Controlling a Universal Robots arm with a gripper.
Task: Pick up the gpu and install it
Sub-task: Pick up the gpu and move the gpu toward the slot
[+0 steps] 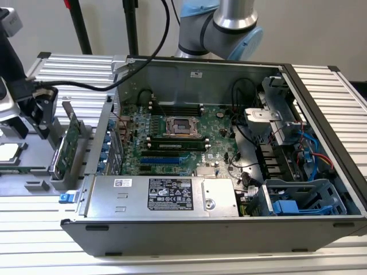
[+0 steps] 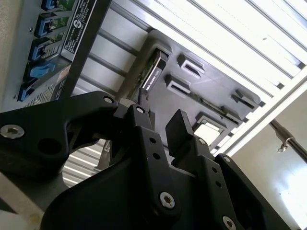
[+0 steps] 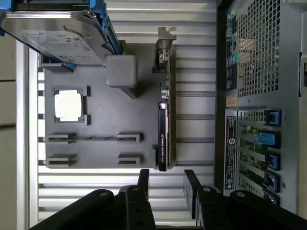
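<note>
The gpu (image 1: 70, 140) stands on edge in a slot of the grey holder tray (image 1: 34, 172), at the exterior view's left, outside the computer case. In the first wrist view the gpu (image 3: 164, 124) appears as a thin dark strip with its silver bracket at the far end. It shows the same way in the second wrist view, gpu (image 2: 151, 75). My gripper (image 1: 43, 114) hangs above the tray near the card. Its two black fingers stand open with nothing between them, gripper (image 3: 167, 184) and gripper (image 2: 159, 128), lined up with the card's near end and apart from it.
The open computer case (image 1: 321, 103) holds the green motherboard (image 1: 172, 137) and a silver power supply (image 1: 166, 195). The tray also carries a CPU chip (image 3: 67, 105), a hard drive (image 3: 57, 33) and a grey block (image 3: 121, 71). The case's rear panel (image 3: 259, 96) lies close beside the card.
</note>
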